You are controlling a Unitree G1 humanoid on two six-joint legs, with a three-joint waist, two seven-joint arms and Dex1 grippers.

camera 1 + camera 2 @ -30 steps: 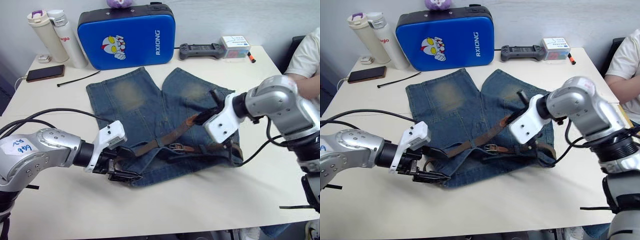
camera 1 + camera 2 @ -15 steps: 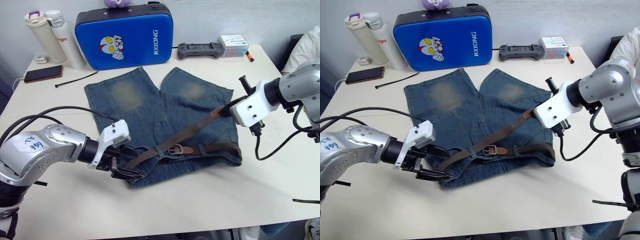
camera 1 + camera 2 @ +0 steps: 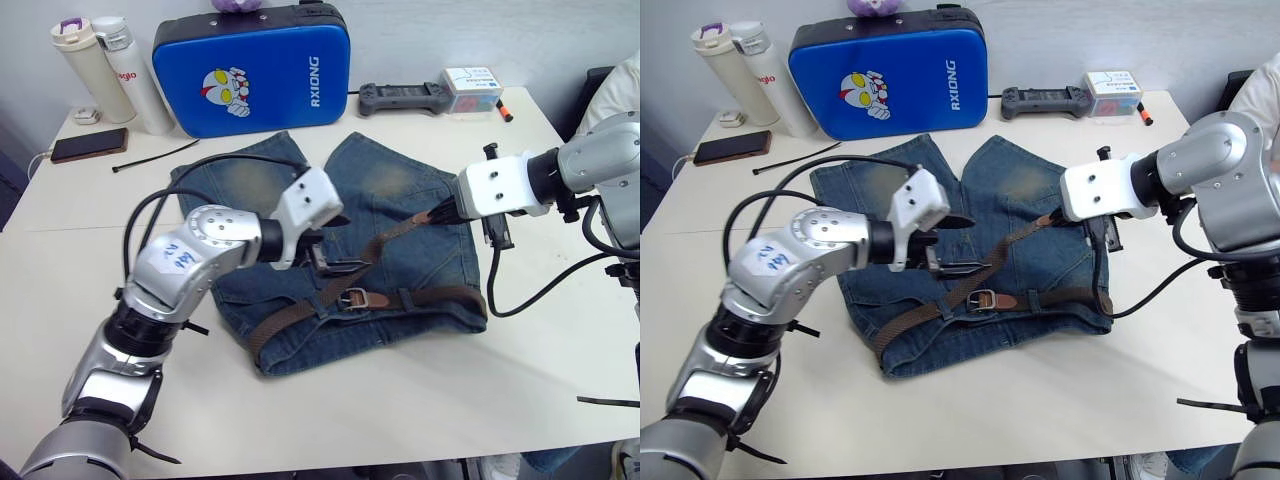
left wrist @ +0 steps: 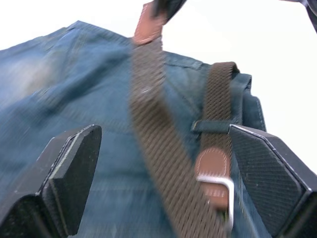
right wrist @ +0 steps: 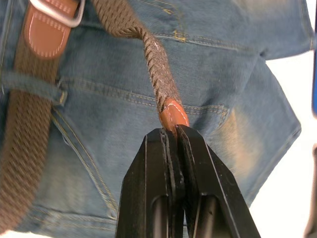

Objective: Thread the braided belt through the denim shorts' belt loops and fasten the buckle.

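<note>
Bare cream tabletop (image 3: 420, 400) lies open along the near edge, in front of the faded blue denim shorts (image 3: 400, 200) at mid-table. The left gripper (image 3: 335, 262) hovers over the shorts' left half, fingers spread wide and empty. The dark-brown braided belt (image 3: 330, 295) slants across the waistband past its silver buckle (image 3: 350, 297). The right gripper (image 5: 173, 136) pinches the belt's leather tip above the shorts' right side.

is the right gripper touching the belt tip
Touching. The right wrist view shows the right gripper with its two black fingers pressed together on the leather tip of the braided belt, above the denim shorts.
</note>
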